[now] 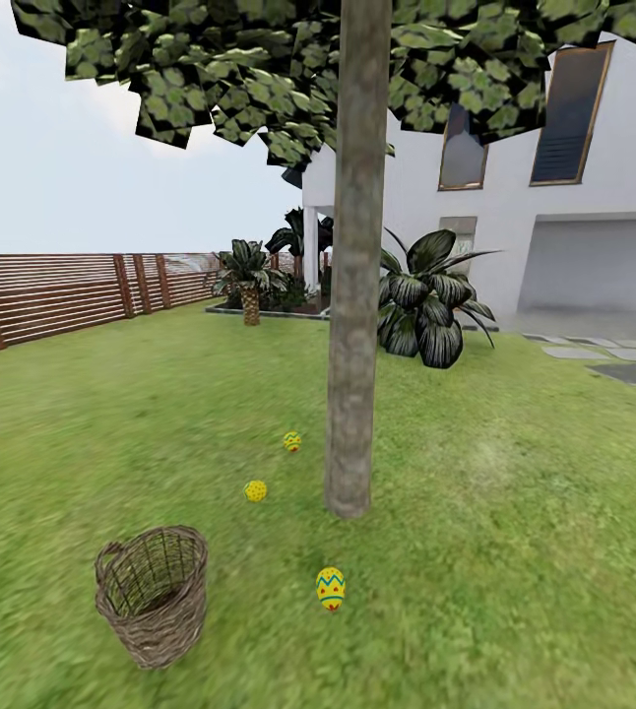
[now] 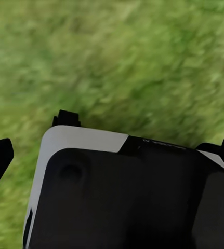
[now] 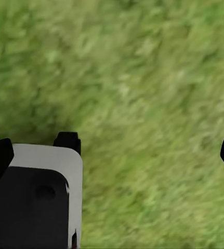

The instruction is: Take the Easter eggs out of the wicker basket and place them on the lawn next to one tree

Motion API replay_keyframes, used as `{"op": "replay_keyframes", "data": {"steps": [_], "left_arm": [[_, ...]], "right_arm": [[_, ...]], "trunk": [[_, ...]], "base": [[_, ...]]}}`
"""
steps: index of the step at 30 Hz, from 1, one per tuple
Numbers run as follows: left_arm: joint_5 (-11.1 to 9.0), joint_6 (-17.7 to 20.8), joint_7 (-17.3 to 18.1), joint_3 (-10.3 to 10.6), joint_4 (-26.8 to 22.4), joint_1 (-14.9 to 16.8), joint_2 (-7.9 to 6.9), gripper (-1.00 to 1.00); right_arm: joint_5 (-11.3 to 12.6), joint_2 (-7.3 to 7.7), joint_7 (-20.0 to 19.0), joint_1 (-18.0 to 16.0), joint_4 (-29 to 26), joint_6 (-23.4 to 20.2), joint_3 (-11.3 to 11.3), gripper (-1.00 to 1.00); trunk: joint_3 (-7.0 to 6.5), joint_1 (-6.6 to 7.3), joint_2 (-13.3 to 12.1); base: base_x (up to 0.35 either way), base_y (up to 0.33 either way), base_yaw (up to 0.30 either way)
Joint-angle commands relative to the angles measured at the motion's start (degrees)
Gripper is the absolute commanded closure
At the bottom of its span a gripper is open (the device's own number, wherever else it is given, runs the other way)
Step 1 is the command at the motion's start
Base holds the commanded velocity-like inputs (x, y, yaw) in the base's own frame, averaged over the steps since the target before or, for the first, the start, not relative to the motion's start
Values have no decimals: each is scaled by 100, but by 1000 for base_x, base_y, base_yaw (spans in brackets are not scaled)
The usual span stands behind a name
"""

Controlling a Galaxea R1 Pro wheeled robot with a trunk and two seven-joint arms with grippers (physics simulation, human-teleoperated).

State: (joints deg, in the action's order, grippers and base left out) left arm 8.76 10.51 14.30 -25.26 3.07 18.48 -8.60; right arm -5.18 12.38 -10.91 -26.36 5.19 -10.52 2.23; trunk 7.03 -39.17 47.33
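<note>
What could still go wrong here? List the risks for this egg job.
1. The egg farthest back lies farther from the tree than the other two, so it might not count as next to it.
2. The wicker basket stands close to the eggs on the lawn; a careless turn of the base could knock it or roll an egg away.

Head camera stands high, facing forward and slightly down across the lawn [image 1: 515, 551], with the tree [image 1: 357, 295] trunk at frame centre, the basket [image 1: 153, 594] lower left and the house [image 1: 554, 197] far back at upper right. Left wrist camera looks straight down, close over blurred grass [image 2: 117, 57], with robot body [image 2: 127, 197] across the lower frame; right wrist camera does likewise, robot body [image 3: 34, 202] at lower left. All three share only the lawn.
</note>
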Motion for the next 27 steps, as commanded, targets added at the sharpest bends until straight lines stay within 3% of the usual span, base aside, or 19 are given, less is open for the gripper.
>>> {"op": "replay_keyframes", "data": {"steps": [1,8,16,27], "left_arm": [[56,9,13,-49,9,7,-3,-100],[56,7,20,-49,9,-126,10,-100],[52,-32,19,-56,9,-314,8,-100],[35,-53,28,-64,9,-736,47,-100]], "right_arm": [[-54,-2,-25,-6,8,-3,20,-100],[-55,-14,-23,39,16,-9,15,-100],[-48,-25,-19,427,17,119,15,-100],[-45,-192,143,798,17,221,15,-100]], "trunk": [[-10,21,-34],[-135,175,-315],[-279,351,-636],[-476,592,-1077]], "base": [[0,0,0],[0,0,0],[0,0,0],[0,0,0]]}}
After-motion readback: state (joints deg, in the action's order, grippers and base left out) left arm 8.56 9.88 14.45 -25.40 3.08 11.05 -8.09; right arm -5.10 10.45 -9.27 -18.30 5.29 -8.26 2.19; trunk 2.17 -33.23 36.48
